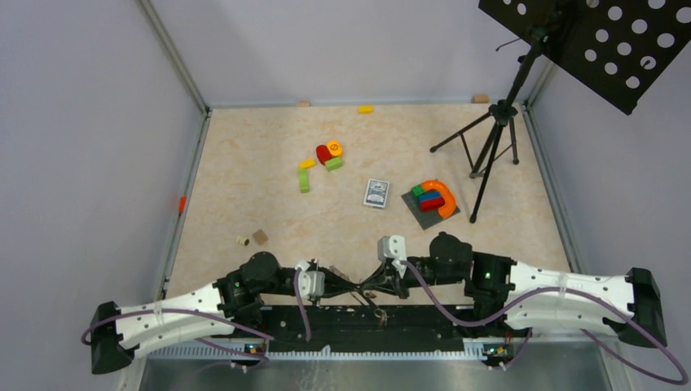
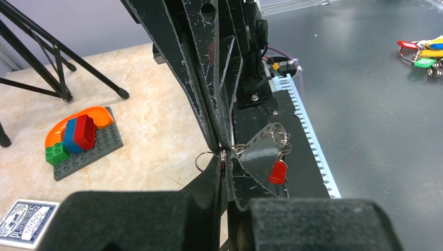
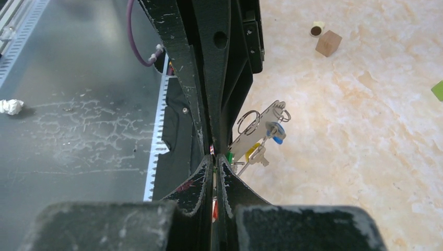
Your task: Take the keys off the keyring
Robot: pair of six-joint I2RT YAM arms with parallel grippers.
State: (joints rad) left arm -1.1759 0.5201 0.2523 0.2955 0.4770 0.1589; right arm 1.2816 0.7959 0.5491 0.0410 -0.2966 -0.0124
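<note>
Both arms are folded inward over the near edge of the surface (image 1: 244, 163), and their jaws meet tip to tip above the black base rail.

Left gripper (image 2: 223, 161): jaws clenched on a small wire split ring of the keyring (image 2: 261, 149), with part of that ring's loop showing beside the fingertips.

Right gripper (image 3: 214, 159): jaws clenched tight, with a sliver of red between them. Which part of the bunch they pinch cannot be told.

The keyring hangs in the air just beside the meeting point, clear of the surface. It shows as a flat grey metal piece carrying several small rings. The keys are on it: a red-tagged key (image 2: 278, 171) hangs at its lower end, a blue-tagged key (image 3: 277, 133) and a yellow-tagged key (image 3: 253, 151) hang along one side, and a green tag (image 3: 229, 157) sits next to the jaws.

A separate bunch of tagged keys (image 2: 424, 52), red, yellow and green, lies on the grey metal floor beyond the near edge, well apart from the grippers.

Farther out on the surface are a card box (image 1: 376, 193) and, beside it, an orange arch block (image 1: 445, 198) with red, blue and green bricks on a grey baseplate (image 1: 425, 217).
</note>
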